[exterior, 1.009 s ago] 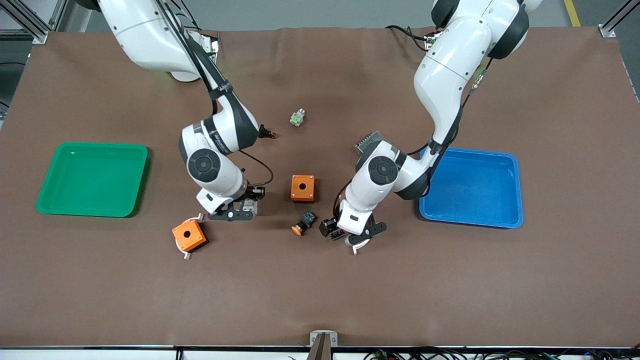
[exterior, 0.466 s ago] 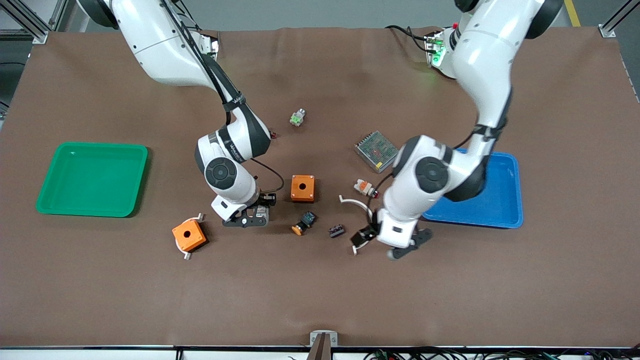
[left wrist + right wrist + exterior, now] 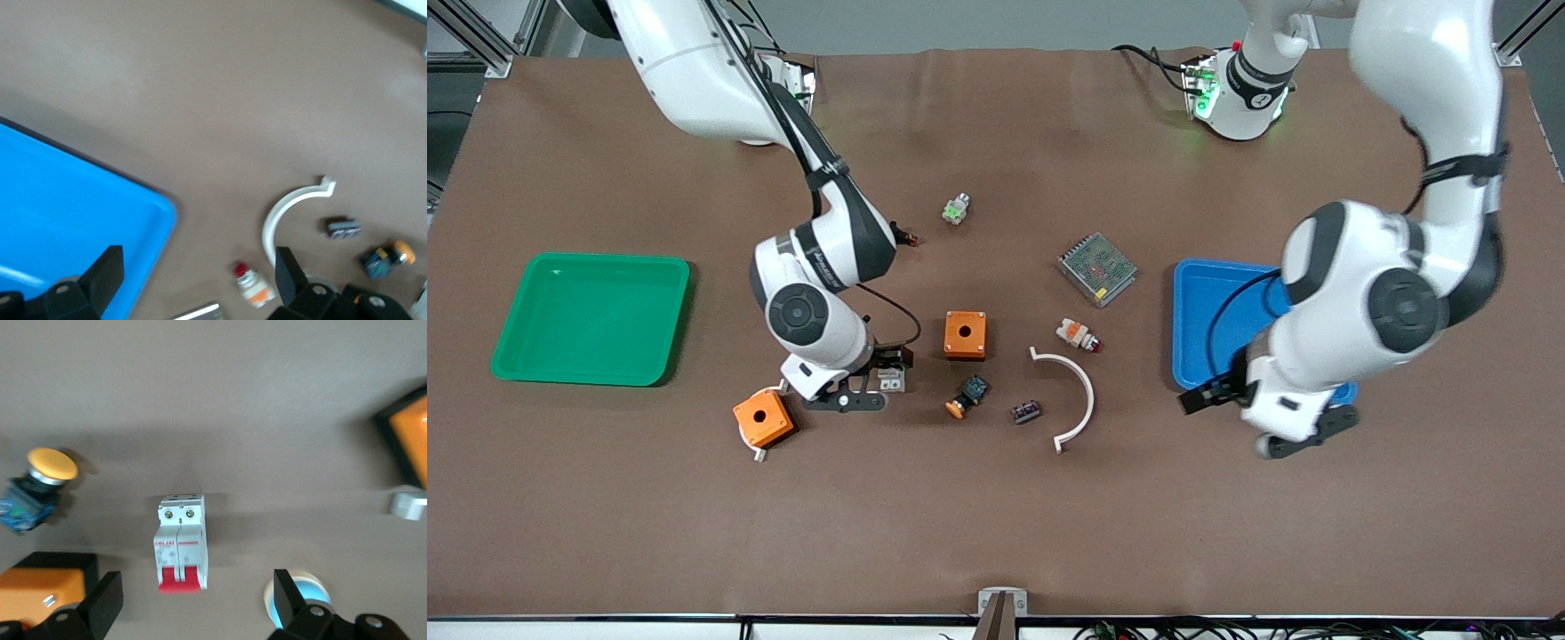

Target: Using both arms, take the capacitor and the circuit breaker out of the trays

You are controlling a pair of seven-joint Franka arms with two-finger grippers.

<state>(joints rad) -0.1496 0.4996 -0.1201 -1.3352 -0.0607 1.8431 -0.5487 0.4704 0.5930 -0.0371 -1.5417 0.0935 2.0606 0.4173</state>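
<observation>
Front view, nearest first: left gripper (image 3: 1263, 418) hangs over the near edge of the blue tray (image 3: 1209, 302), fingers spread, nothing between them; orange box with white tabs (image 3: 762, 418) at 7 o'clock of the right gripper (image 3: 860, 391); capacitor (image 3: 1025, 412) lies on the mat between the orange-capped black button (image 3: 967, 396) and the white curved strip (image 3: 1074, 396), apart from both; right gripper moves well above the breaker (image 3: 889, 380), fingers spread to either side, not clenched on it; in the right wrist view the breaker (image 3: 181, 543) lies flat, red levers toward the camera; second orange box (image 3: 965, 334) at 2 o'clock of the breaker; white-and-orange button with red tip (image 3: 1077, 334) farther off; green tray (image 3: 591, 316) at the right arm's end.
</observation>
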